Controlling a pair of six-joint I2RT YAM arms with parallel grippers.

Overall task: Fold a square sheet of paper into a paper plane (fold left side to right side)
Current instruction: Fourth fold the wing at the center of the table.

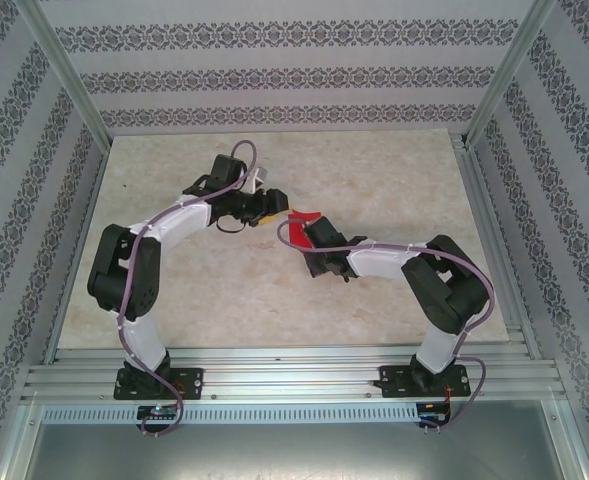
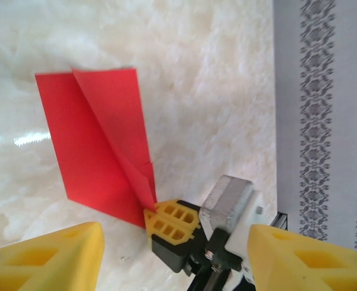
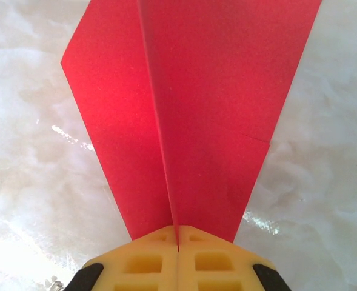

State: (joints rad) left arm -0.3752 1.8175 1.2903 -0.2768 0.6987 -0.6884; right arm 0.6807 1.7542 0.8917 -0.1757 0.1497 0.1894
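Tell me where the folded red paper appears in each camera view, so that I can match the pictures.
Top external: folded red paper at the table's centre, between the two wrists, partly hidden.
Left wrist: the paper lies left of centre, its point toward the lower right.
Right wrist: the paper is at upper centre, narrowing downward.
Shared landmark: the right gripper, shut on the paper's pointed end.

paper plane [image 3: 208, 121]: matt paper | table [image 3: 33, 182]: glossy, marbled | right tool [image 3: 178, 242]: matt yellow plastic

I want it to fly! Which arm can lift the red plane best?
Right: the right end effector is shut on the paper plane. The left end effector is open, apart from it.
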